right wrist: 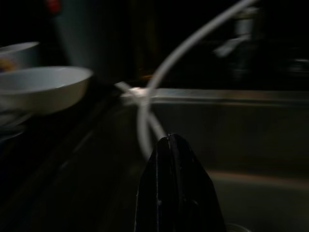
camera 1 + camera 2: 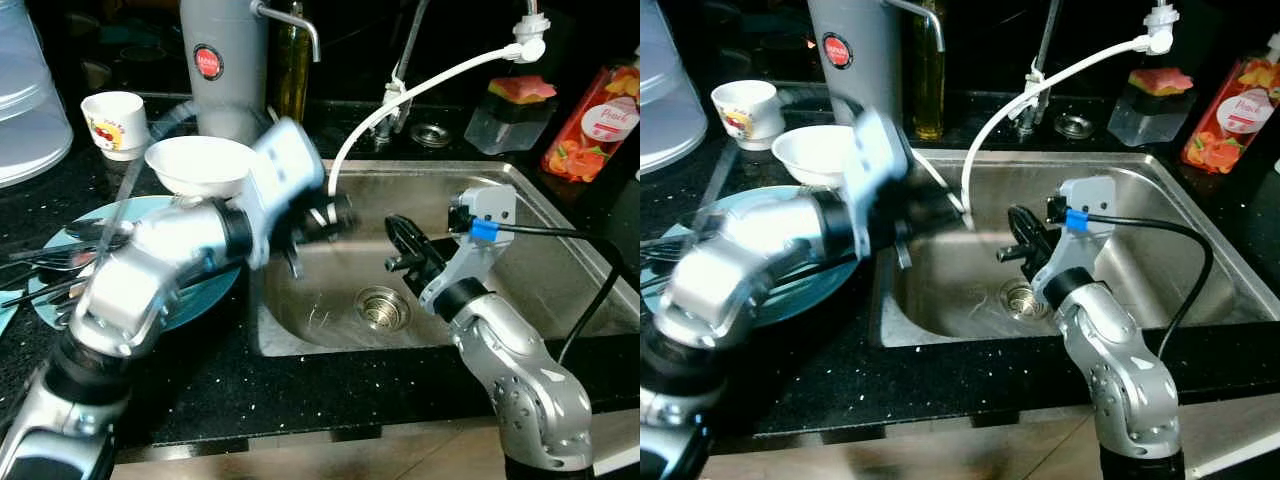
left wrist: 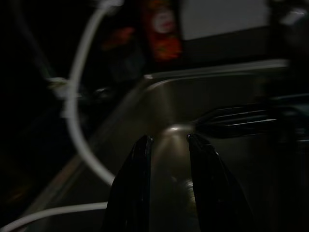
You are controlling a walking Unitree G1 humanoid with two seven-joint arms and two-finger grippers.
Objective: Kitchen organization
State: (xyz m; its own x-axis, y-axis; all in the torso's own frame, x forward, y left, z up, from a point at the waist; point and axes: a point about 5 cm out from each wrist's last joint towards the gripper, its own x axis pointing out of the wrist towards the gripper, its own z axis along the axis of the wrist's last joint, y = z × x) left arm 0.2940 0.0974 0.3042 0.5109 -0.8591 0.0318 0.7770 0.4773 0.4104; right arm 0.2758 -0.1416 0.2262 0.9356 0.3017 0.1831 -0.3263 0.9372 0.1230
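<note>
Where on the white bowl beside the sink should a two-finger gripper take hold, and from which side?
Grip the white bowl at its thin flared rim, one finger inside and one outside. It sits upright and open-topped, so come from above on the sink side, away from the grey canister behind it.

White bowl upright beside teal plate — left of sink.

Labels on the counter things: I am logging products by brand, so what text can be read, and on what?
"Peach": white label on the orange bottle right of the sink.
Red round badge on the grey canister: lettering too small to read.
Print on the small white cup: a picture, no words legible.
</note>
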